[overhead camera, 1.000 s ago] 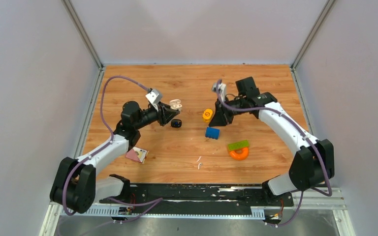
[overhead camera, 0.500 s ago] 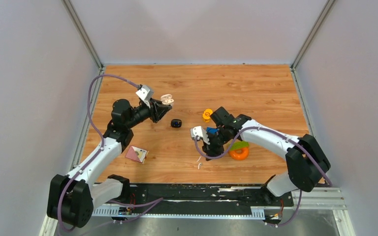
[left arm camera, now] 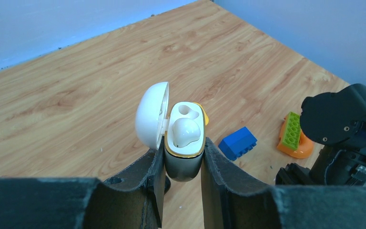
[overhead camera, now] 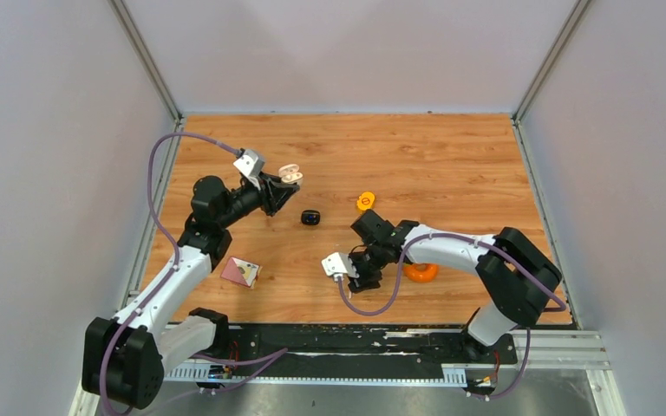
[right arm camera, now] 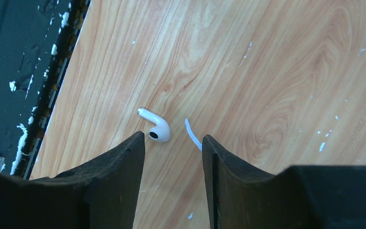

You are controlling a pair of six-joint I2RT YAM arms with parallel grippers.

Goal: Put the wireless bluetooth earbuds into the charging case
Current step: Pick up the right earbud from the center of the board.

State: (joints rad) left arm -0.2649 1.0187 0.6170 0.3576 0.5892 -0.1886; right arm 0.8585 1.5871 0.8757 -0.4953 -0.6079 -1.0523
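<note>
— Earbuds first: where do they lie?
— One white earbud [right arm camera: 156, 129] lies loose on the wooden table [right arm camera: 276, 71] near its front edge, its stem pointing away from the fingers. Another earbud [left arm camera: 186, 132] sits in one well of the white charging case [left arm camera: 183, 167]; the well beside it is empty.
— And the case?
— It is raised off the table over the left half, with its lid [left arm camera: 150, 114] swung open to the side, well apart from the loose earbud.
— What grips it?
— The left gripper [left arm camera: 183, 151] pinches the case's lower body between both fingers.
— The right one?
— The right gripper [right arm camera: 171, 139] points down at the table, jaws spread with nothing between them. The loose earbud lies just beyond one fingertip [right arm camera: 136, 143]; whether they touch, I cannot tell. A thin white sliver [right arm camera: 192, 135] lies just off the other fingertip.
— Anything else about?
— A black case [overhead camera: 311, 217] lies on the table between the arms. A blue brick [left arm camera: 238, 141], and a green brick [left arm camera: 291, 133] resting on an orange ring [left arm camera: 300, 148], lie by the right arm.
</note>
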